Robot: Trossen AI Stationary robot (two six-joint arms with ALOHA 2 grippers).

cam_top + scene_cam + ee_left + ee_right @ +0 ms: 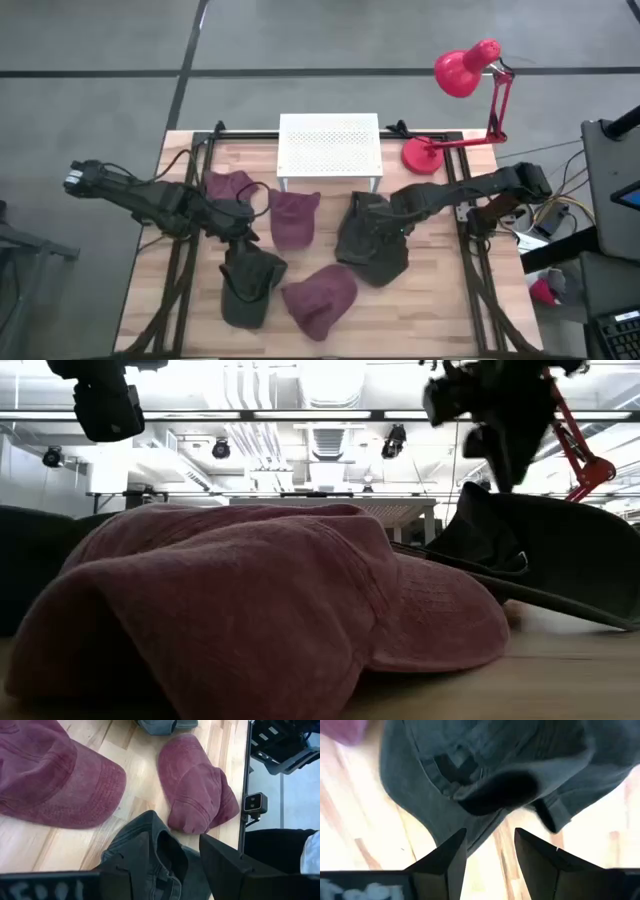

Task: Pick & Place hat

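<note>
High view, hats: five caps lie on the wooden table (430,300): three maroon, two dark grey, none on the white perforated rack (330,150) at the back.
High view, left arm: the left gripper (238,228) hangs over the dark grey cap (248,285) at the front left, just beside the maroon cap (293,217) in the middle.
High view, right arm: the right gripper (398,228) hangs over the larger dark grey cap (370,245) on the right.
High view, bystanders: a red desk lamp (465,80) stands at the back right corner.
Low view: the front maroon cap (250,610) fills the foreground and rests flat; behind it the larger dark grey cap (550,555) has one edge tilted up under an arm.
Left wrist view: the fingers (230,865) stand apart with nothing between them, the dark grey cap (150,855) just beneath; two maroon caps lie beyond.
Right wrist view: the fingers (445,857) are parted with bare wood in the gap, the larger dark grey cap (485,765) right ahead, not pinched.
Progress, my guess: nothing lifted or placed yet; both arms look poised to grab, so the picking and all the placing are left.
</note>
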